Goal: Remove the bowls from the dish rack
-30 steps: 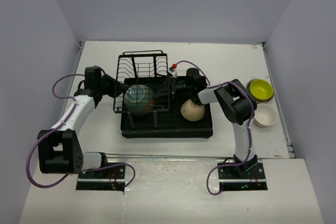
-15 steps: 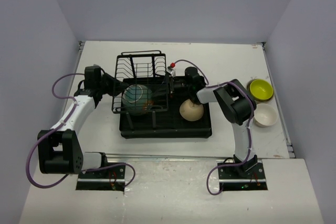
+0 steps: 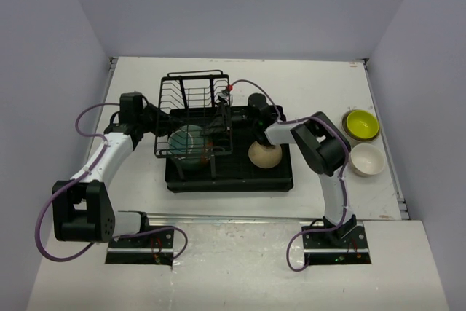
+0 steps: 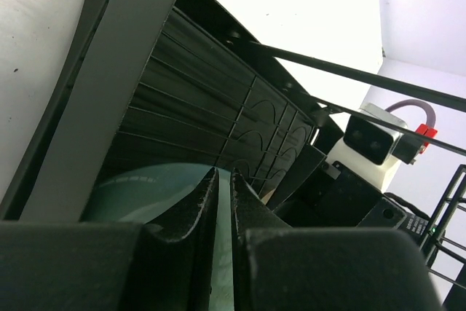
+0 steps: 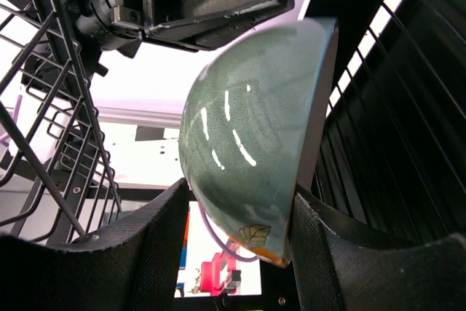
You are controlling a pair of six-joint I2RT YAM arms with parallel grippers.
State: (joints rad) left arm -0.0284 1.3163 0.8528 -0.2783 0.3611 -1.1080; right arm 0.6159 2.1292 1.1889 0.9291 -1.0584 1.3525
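Left gripper (image 4: 223, 180) is shut next to the teal bowl (image 5: 247, 143); right gripper (image 5: 240, 205) is spread, straddling it, inside the dish rack (image 3: 240, 180) mid-desk (image 3: 306, 85). A beige bowl (image 3: 265, 154) also lies in the tray. Unloaded near the right edge: a yellow-green bowl (image 3: 360, 121) and a cream bowl (image 3: 366, 159) — four bowls visible, two left.
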